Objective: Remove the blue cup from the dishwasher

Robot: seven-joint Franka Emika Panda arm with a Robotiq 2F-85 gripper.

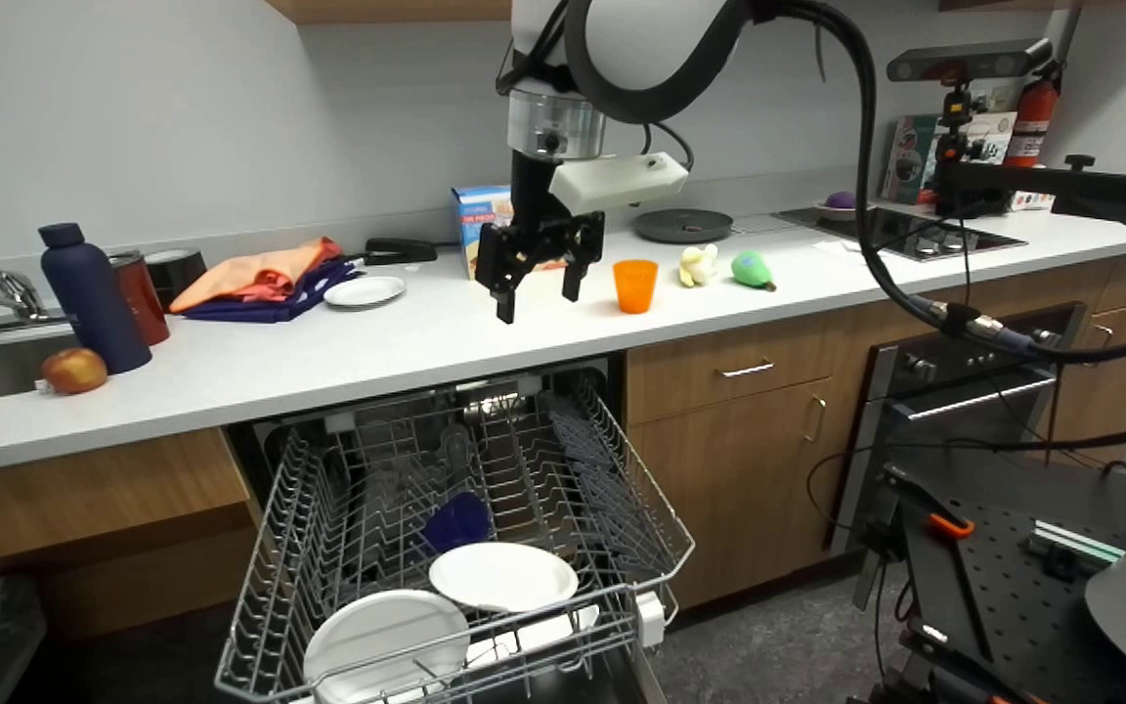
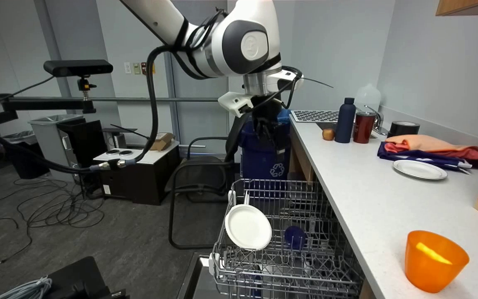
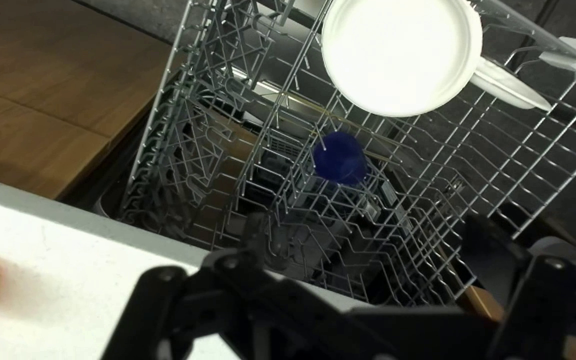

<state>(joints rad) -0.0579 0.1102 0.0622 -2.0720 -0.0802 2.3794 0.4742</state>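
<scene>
The blue cup is a dark blue, rounded piece in the pulled-out dishwasher rack. It shows in both exterior views (image 1: 457, 523) (image 2: 295, 237) and in the wrist view (image 3: 339, 159). It sits low among the wire tines of the rack (image 1: 612, 494). My gripper (image 1: 538, 301) is open and empty, high above the rack near the counter's front edge. In the wrist view its two fingers (image 3: 370, 237) are spread wide, with rack wires far below between them. The cup lies beyond the fingertips, well apart from them. It also shows dark in an exterior view (image 2: 272, 137).
White round dishes (image 1: 504, 577) lie in the rack beside the cup. The white counter (image 1: 348, 362) overhangs the rack's back. An orange cup (image 1: 634, 286), a blue bottle (image 1: 96, 298) and a box (image 1: 485, 215) stand on it.
</scene>
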